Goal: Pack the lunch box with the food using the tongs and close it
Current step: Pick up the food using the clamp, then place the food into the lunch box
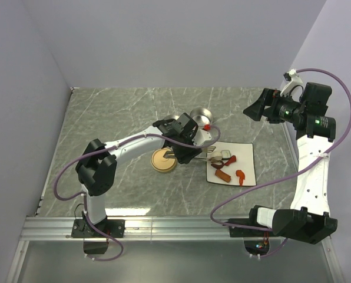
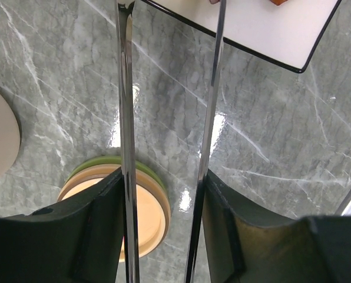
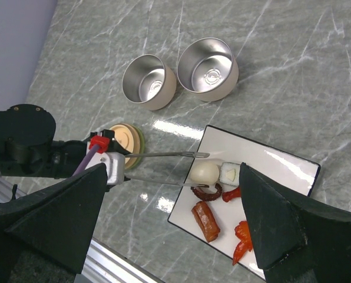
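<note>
My left gripper (image 1: 187, 152) (image 2: 164, 183) is shut on the silver tongs (image 1: 206, 154) (image 2: 214, 88) (image 3: 164, 154), its fingers pressing the two arms from outside. The tongs reach right over the white plate (image 1: 246, 154) (image 3: 281, 165). Their tips straddle the white egg-like ball (image 3: 204, 173); the lower tip lies against it. Beside it on the plate lie a white-and-dark piece (image 3: 229, 173), a dark red ring (image 3: 206, 191), a brown sausage (image 3: 206, 221) and red curved bits (image 3: 243, 236). My right gripper (image 1: 255, 109) (image 3: 174, 171) hovers high over the table's right side, open and empty.
Two open steel tins (image 3: 149, 82) (image 3: 208, 61) stand behind the plate; in the top view one tin (image 1: 202, 114) shows and the left arm partly covers the other. A round tan lid with a green rim (image 1: 164, 160) (image 2: 146, 206) (image 3: 123, 140) lies under the left wrist.
</note>
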{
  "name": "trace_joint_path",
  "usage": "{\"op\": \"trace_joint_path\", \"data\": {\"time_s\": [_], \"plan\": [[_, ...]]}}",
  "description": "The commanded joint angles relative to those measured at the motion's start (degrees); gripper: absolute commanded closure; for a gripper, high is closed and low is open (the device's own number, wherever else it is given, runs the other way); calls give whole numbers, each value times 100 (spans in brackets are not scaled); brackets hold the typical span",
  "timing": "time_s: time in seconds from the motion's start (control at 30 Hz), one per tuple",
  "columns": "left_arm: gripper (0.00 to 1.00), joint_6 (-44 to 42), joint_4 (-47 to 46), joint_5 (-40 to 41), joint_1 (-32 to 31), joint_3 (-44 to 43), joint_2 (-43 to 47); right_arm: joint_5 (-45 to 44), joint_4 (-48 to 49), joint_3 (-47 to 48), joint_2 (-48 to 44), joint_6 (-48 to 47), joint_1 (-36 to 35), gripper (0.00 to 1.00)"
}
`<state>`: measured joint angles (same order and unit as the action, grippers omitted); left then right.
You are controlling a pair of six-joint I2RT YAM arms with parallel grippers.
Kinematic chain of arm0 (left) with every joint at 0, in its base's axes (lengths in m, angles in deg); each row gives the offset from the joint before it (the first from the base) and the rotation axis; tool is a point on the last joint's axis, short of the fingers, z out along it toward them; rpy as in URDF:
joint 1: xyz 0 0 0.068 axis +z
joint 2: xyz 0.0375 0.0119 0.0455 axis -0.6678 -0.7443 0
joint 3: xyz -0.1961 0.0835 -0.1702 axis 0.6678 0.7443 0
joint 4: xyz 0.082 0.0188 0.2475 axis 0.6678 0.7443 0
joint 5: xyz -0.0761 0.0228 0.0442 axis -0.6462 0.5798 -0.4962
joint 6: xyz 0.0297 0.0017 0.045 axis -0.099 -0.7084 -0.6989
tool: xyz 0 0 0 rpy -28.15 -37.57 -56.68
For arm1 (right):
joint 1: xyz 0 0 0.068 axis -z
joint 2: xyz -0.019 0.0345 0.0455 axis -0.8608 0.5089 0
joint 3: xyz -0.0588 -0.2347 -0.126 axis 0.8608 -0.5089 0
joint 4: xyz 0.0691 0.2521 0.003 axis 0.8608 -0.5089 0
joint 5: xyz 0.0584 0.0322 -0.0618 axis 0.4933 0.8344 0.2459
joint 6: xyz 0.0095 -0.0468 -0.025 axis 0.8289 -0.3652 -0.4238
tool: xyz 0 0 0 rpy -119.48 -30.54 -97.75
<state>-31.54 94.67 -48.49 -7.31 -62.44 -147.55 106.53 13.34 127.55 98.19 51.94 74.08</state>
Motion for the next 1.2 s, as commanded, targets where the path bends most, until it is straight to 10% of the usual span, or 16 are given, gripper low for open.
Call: {"op": "trace_joint_path", "data": {"time_s": [0.0, 0.53, 1.17], "plan": [[47, 56, -140, 58, -45, -265, -97, -9, 47, 97, -15, 13, 35, 0], [64, 293, -228, 15, 60, -624, 210, -9, 109, 53, -41, 4, 70, 0], [62, 891, -202, -249, 1933, -2480, -896, -290, 118, -17, 3, -83, 88, 0]]}}
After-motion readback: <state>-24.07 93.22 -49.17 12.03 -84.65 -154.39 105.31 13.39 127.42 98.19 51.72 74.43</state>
